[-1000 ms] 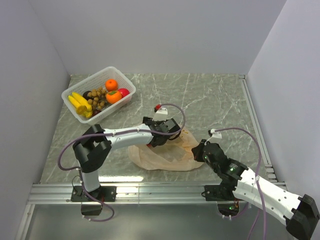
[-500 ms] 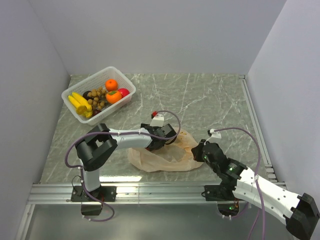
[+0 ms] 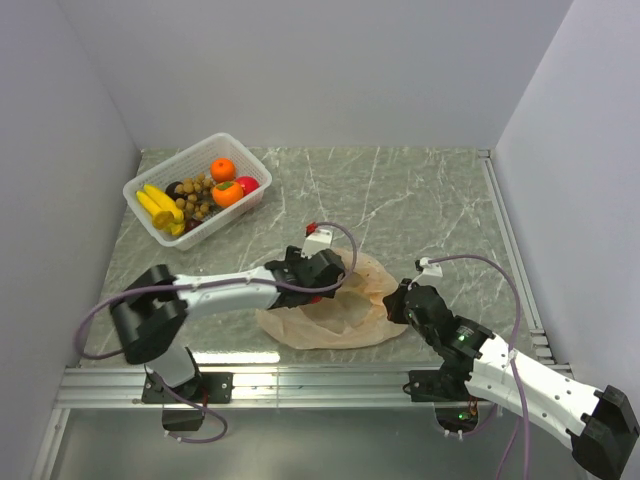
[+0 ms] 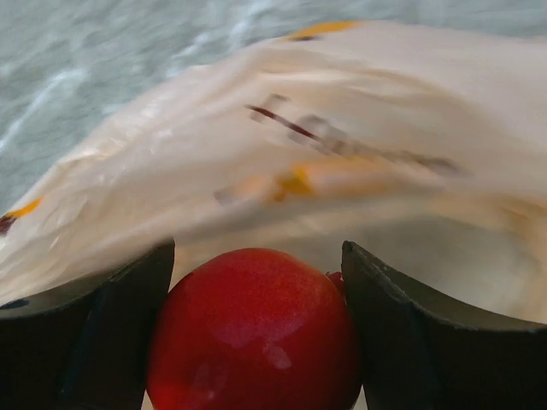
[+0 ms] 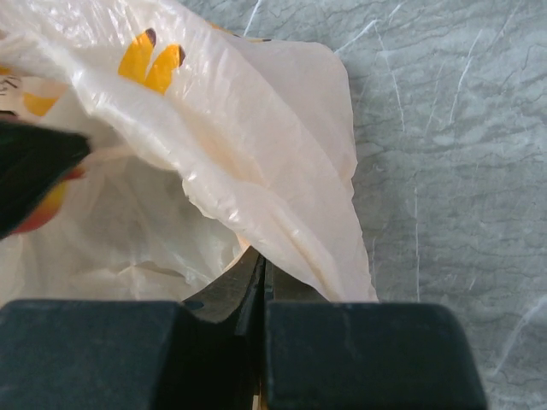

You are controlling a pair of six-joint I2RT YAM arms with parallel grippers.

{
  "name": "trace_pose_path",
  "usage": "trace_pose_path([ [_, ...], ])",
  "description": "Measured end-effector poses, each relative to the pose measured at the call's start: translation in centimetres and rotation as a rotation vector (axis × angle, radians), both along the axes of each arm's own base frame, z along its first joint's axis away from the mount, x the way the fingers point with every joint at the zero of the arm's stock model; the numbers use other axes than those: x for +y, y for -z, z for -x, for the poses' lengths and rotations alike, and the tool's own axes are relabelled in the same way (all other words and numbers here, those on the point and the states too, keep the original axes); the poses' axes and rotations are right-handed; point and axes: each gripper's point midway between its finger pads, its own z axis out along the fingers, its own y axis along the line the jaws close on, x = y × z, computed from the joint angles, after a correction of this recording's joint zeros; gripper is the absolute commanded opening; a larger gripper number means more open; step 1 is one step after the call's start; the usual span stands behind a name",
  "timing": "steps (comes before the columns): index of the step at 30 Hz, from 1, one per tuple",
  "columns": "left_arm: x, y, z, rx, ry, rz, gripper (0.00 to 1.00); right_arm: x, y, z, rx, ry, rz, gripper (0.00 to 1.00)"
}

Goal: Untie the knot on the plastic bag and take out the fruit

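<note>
Inspecting the overhead view, the plastic bag lies slack on the marble surface, just ahead of the 2 arm bases. No tied knot shows; the mouth gapes upward, so the untying step looks complete.

The right end effector is clenched on a fold of film at the bag's 3 o'clock edge. This hold appears to serve as an anchor: it keeps the thin bag from sliding and holds the upper layer lifted clear of the contents.

The left end effector enters the mouth from 9 o'clock. Its 2 fingers sit against opposite sides of a red fruit, grasping it, with the raised film arching over at 12 o'clock in the wrist view. The wide finger spacing is explained by the fruit's width.

A white basket stands well apart at 10 o'clock from the bag and holds other fruit. It is the likely drop point.

Judgement: extraction is in hand. Withdrawal calls for a lift up out of the mouth, then a move toward 10 o'clock. Risks are film snagging on the fingers and the smooth fruit slipping. Whether more fruit lies in the bag cannot be told.
</note>
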Motion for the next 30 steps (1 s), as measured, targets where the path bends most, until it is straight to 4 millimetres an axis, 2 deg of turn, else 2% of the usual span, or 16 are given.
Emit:
trace_pose_path([
  [6,-3.1,-5.9,2.3,-0.056,0.235,0.240,0.50,-0.2,0.1,0.0,0.000,0.007,0.008,0.00],
  [13,-5.6,-8.1,4.3,-0.040,0.446,0.353,0.50,-0.7,-0.2,0.0,0.005,0.023,0.029,0.00],
  [15,-5.4,-9.2,3.7,-0.043,0.445,0.390,0.50,-0.7,-0.5,0.0,0.001,0.026,0.029,0.00],
  [17,-4.4,-11.1,1.5,-0.077,0.396,0.428,0.50,-0.7,-0.7,-0.1,-0.001,0.028,0.028,0.00],
  [19,-2.5,-13.8,-1.6,-0.132,0.316,0.475,0.50,-0.8,-0.9,-0.1,0.001,0.028,0.030,0.00],
  [21,0.2,-16.6,-5.0,-0.204,0.210,0.514,0.51,-0.7,-1.0,-0.1,0.001,0.028,0.031,0.00],
  [22,2.1,-18.3,-6.9,-0.246,0.142,0.534,0.51,-0.8,-1.0,-0.1,0.002,0.029,0.033,0.00],
  [25,7.9,-21.4,-11.4,-0.340,-0.055,0.559,0.51,-0.8,-0.9,0.0,0.007,0.029,0.040,0.00],
  [28,14.8,-21.9,-14.8,-0.401,-0.269,0.537,0.51,-0.9,-0.8,0.0,0.010,0.029,0.044,0.00],
  [30,19.4,-20.6,-16.6,-0.408,-0.405,0.503,0.53,-0.9,-0.6,0.0,0.014,0.028,0.048,0.00],
])
